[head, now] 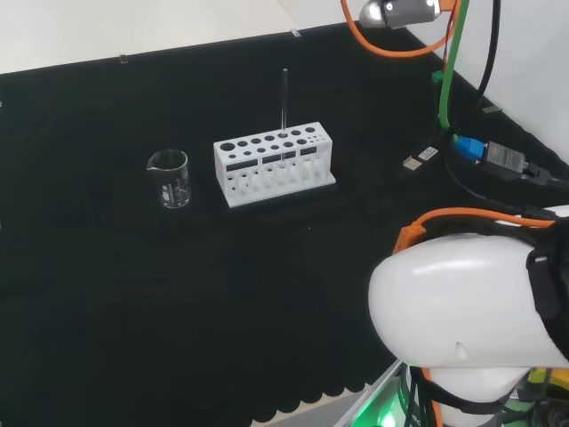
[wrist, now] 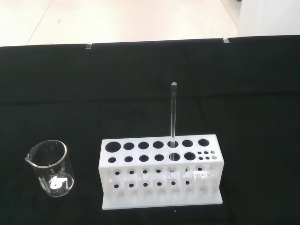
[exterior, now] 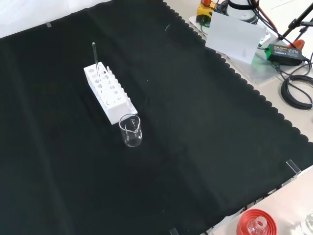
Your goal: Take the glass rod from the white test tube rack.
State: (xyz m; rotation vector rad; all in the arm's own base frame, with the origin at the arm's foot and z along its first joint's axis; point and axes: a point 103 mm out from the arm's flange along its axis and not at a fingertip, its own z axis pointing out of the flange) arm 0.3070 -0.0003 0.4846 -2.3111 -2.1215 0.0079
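Wrist view, lower centre: thin clear glass rod [wrist: 173, 123] upright in perforated white plastic rack [wrist: 161, 176]; clear glass beaker [wrist: 50, 168] lower left. Finger state cannot be told.

A bench draped in black cloth [head: 133, 311] carries a white test tube rack [head: 274, 166] near its middle. Just beside the rack, apart from it, stands a clear glass beaker [head: 169, 178], seemingly empty. At the cloth's near edge in the front view sits a red ribbed ring [exterior: 256, 223].
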